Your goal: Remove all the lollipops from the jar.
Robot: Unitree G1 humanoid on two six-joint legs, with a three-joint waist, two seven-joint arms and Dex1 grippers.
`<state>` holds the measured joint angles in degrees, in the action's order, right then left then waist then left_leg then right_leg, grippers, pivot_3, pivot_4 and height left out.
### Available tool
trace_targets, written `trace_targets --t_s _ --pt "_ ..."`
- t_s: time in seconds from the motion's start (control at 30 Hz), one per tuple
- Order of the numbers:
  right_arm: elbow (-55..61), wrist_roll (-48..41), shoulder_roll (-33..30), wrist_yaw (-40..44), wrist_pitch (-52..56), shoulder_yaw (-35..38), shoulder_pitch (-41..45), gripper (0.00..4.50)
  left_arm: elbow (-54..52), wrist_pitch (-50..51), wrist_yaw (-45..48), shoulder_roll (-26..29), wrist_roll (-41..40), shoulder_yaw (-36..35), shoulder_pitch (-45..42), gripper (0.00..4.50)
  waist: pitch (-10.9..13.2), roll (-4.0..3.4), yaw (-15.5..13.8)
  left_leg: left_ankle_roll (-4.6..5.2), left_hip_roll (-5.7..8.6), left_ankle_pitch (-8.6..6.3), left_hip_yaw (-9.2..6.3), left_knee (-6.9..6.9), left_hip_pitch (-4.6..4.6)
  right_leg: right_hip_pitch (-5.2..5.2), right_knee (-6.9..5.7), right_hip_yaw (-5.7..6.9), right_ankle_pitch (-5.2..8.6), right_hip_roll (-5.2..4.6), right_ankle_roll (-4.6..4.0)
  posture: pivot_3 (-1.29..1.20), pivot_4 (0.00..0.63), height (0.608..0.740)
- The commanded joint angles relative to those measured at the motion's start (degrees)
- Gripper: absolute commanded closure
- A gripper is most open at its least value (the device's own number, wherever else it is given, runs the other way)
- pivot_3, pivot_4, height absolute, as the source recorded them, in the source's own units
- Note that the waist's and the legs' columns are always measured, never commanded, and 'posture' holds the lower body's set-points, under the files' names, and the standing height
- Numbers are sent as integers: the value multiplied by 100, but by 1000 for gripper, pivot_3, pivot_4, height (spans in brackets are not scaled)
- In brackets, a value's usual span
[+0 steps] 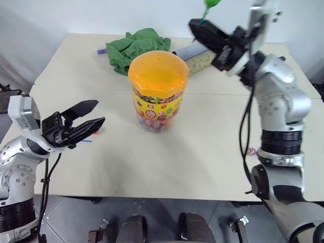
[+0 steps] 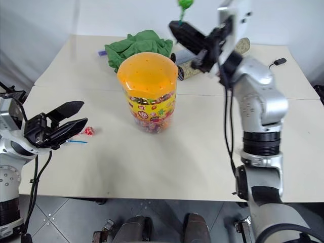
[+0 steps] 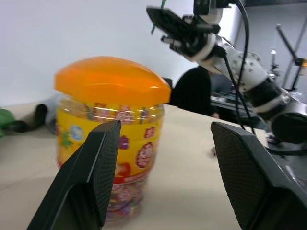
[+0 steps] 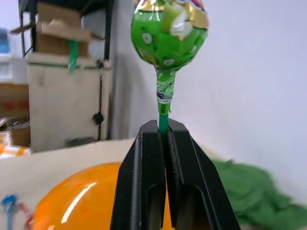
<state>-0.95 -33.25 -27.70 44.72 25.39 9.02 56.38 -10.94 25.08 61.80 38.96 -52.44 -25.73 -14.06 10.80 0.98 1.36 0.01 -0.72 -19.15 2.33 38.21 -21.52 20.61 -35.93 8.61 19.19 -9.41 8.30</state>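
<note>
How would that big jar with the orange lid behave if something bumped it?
The jar would probably slide rather than tip: it looks flat-based, though taller than it is wide. The clear plastic wall likely flexes instead of cracking. The sweets visible through the wall probably add weight low down, which would steady it.

Both eye views look from the head forward and down on the whole surface [image 1: 202, 167]. The left wrist view looks level, close at the jar [image 3: 112, 139]. The right wrist view looks above the same jar.

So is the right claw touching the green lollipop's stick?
Touching. The right wrist view shows the right claw shut on the green lollipop, its stick pinched between the fingertips.
</note>
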Motion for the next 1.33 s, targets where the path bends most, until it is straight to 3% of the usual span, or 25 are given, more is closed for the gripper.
trace_targets --t_s 0.03,0.13,0.2,0.27,0.4,0.57,0.6,0.63,0.73,0.87,0.93,1.0,1.17,1.33 --pt "299 121 -1359 458 454 517 -701 4476 -124 -208 456 338 422 374 -48 1321 0 0 -60 0 2 0 4 0 -2 -3 1 1 0 0 0 0 150 740" --pt "199 605 -2758 444 1292 497 -1670 4476 68 -520 788 443 812 685 -70 1321 1 -2 -163 3 6 -2 19 -6 -5 -6 15 2 0 0 0 0 150 740" --pt "220 749 -3222 117 1947 685 -2278 4476 206 -675 1003 466 981 841 -88 1321 1 -3 -155 4 0 -2 50 -11 -7 -4 34 4 0 0 0 0 150 740" --pt "410 1195 -3534 9 1827 963 -3408 4476 345 -823 1193 489 1209 1092 -162 1321 1 -3 -140 2 -7 -1 63 -11 -5 -2 38 7 0 2 0 0 150 740" --pt "389 1669 -3592 227 1027 1388 -5174 4476 682 -1224 1443 495 1715 1503 -353 1321 3 -7 -139 1 -12 2 90 -11 7 -1 37 -6 0 4 0 0 150 740" --pt "56 1688 -3359 371 427 1491 -5769 4476 899 -1378 1487 553 2040 1714 -545 1321 4 -10 -118 2 -13 2 120 -9 25 -1 37 -33 0 5 0 0 150 740" --pt "-10 1635 -3283 340 390 1511 -5736 3999 934 -1367 1430 551 2082 1718 -563 1321 4 -10 -124 2 -15 2 120 -9 25 -1 37 -34 0 5 0 0 150 740" --pt "-53 1587 -3215 320 349 1565 -5710 3849 961 -1363 1384 560 2128 1718 -570 1321 4 -10 -131 2 -17 2 118 -7 25 -1 36 -34 0 6 0 0 150 740" --pt "-44 1463 -3127 464 180 1769 -5739 2800 970 -1281 1346 555 2060 1632 -557 1321 5 -10 -148 2 -15 2 117 -5 24 -1 37 -35 0 5 0 0 150 740" --pt "103 1087 -2942 1043 -444 2185 -5892 1441 1059 -1034 1171 614 1998 1479 -584 1321 5 -10 -184 3 -15 1 114 -5 23 -3 37 -34 0 5 0 0 150 740" --pt "492 -14 -2444 1771 -935 2758 -5640 759 1230 -1208 1025 655 2207 1380 -507 1321 5 -10 -207 3 -14 1 114 -6 23 -4 38 -34 0 5 0 0 150 740" --pt "776 -408 -2243 1809 -979 2909 -5391 71 1402 -1344 948 716 2353 1288 -385 1321 8 -16 -176 3 -16 1 111 -6 24 -5 41 -32 0 7 0 0 150 740" --pt "1822 -426 -2226 2096 -1082 2215 -5378 25 1574 -1595 687 741 2457 995 -129 1321 11 -21 -153 2 -19 1 103 -7 28 -4 33 -33 0 9 0 0 150 740" --pt "2230 280 -1451 1851 -1895 901 -5268 25 1786 -2014 -172 416 2704 567 359 1321 7 -12 -148 2 -17 1 93 -4 28 -6 31 -32 0 7 1 0 150 740"
